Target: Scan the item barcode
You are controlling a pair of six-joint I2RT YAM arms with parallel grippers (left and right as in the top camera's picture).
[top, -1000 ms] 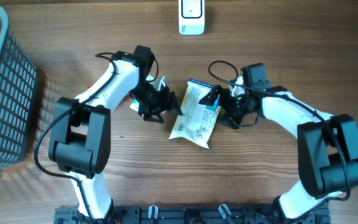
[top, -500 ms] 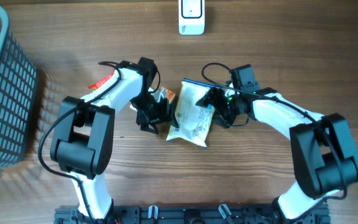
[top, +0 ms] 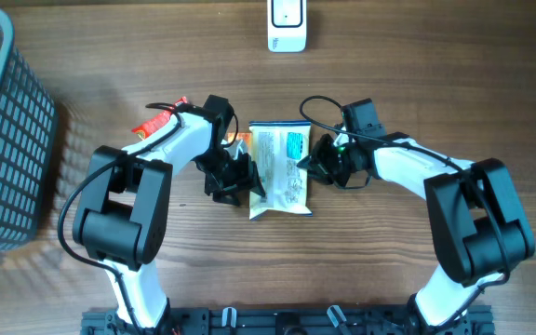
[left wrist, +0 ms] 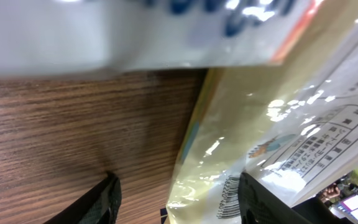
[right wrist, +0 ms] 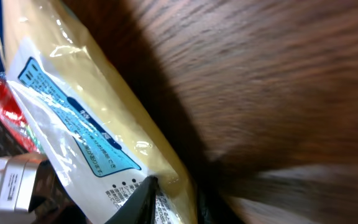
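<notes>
A: Two arms on the wooden table (top: 408, 65). What's over at the left?

B: Grey mesh basket (top: 7, 140), at the left edge, well apart from everything else. Next along, a red and orange packet (top: 159, 118) lies just beside the left arm on its far side.

A: Left gripper (top: 242, 179)?

B: It's at the left edge of the snack bag (top: 279, 172). In the wrist view its fingers (left wrist: 110, 199) stand apart, with bare wood and the bag's lower edge in the gap. The jaws are spread, nothing is pinched.

A: Where's the bag?

B: Flat on the table, mid-scene, between the two grippers. It's a pale yellow pouch with a white label and a blue patch on the label. A barcode (left wrist: 230, 194) shows close to the left gripper's other finger.

A: Scanner?

B: White scanner (top: 287, 26) at the far edge, in line with the bag and well apart from it.

A: Right gripper (top: 314, 160)?

B: It's up against the bag's right edge. The wrist view shows one dark finger (right wrist: 138, 200) on the clear film, and the wood to the right is blurred. Can't tell whether it's clamped on the bag or just touching it.
</notes>
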